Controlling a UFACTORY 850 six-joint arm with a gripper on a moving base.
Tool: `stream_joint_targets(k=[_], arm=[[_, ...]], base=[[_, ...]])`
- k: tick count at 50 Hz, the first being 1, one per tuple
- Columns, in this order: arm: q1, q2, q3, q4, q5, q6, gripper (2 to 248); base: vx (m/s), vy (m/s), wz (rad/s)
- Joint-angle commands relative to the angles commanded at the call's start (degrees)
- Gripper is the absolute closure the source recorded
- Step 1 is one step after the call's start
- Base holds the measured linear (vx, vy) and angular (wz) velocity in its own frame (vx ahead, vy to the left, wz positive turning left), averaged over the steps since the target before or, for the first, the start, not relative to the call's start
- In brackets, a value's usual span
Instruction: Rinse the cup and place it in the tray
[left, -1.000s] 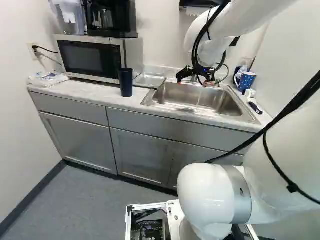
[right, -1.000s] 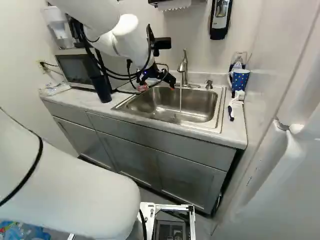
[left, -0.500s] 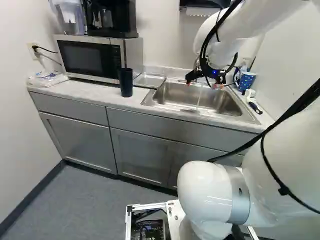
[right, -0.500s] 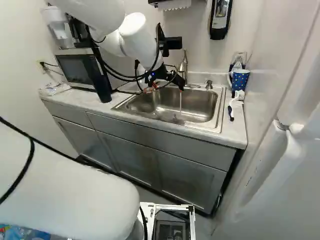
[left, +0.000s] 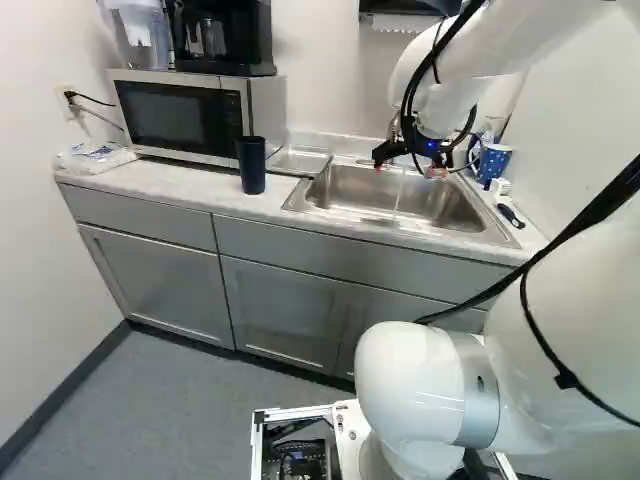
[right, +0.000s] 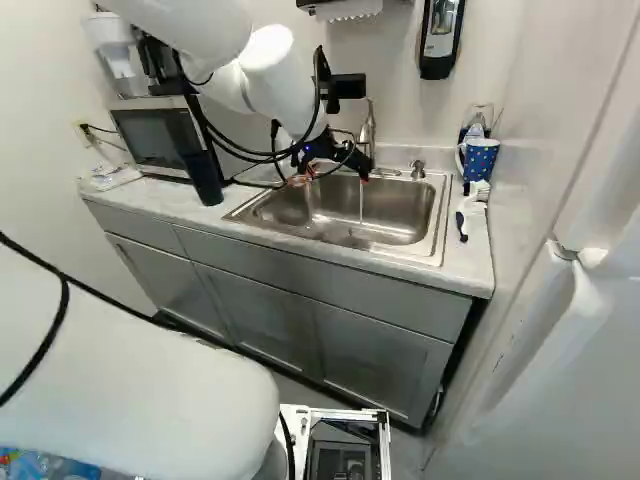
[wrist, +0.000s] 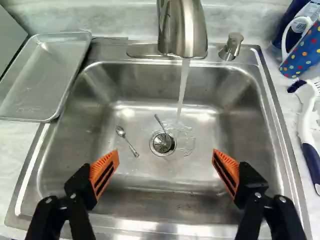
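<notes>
The tool (left: 405, 168) hangs above the sink (right: 432, 240), near the faucet (wrist: 187, 30); seen in the wrist view, the tool (wrist: 166, 154) stands wide open, its orange pads (wrist: 104, 172) well apart with only air between them; beyond and below them, water (wrist: 182, 90) runs from the faucet and lands just beside the drain (wrist: 162, 143).

Two vessels stand on the bench (left: 215, 196), and I cannot tell which is the task's cup; one is a dark tumbler (left: 251, 165), upright in front of the microwave (left: 180, 118); the other is a blue polka-dot mug (right: 481, 160), upright at the far side of the sink from the microwave, near the wall. The shallow metal tray (wrist: 45, 75) lies between microwave and sink, one edge over the sink's rim; neither vessel is in it.

In the basin are two small spoons (easy to miss from the base views); one spoon (wrist: 127, 140) lies apart from the drain, the other spoon (wrist: 159, 121) has an end at it. A brush (wrist: 306, 125) with a white and dark blue handle lies on the bench by the mug; a coffee maker (left: 222, 38) sits on the microwave; a soap dispenser (right: 441, 38) hangs on the wall.
</notes>
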Motion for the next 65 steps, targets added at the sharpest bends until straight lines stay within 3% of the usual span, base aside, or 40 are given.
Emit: stream_joint_targets(k=[11,65], arm=[[1.46,0.12,0.10,0.00,0.00,0.00,3],[13.79,-0.37,-0.32,0.00,0.00,0.00,3]], base=[[0.000,0.000,0.000],[0.000,0.000,0.000]])
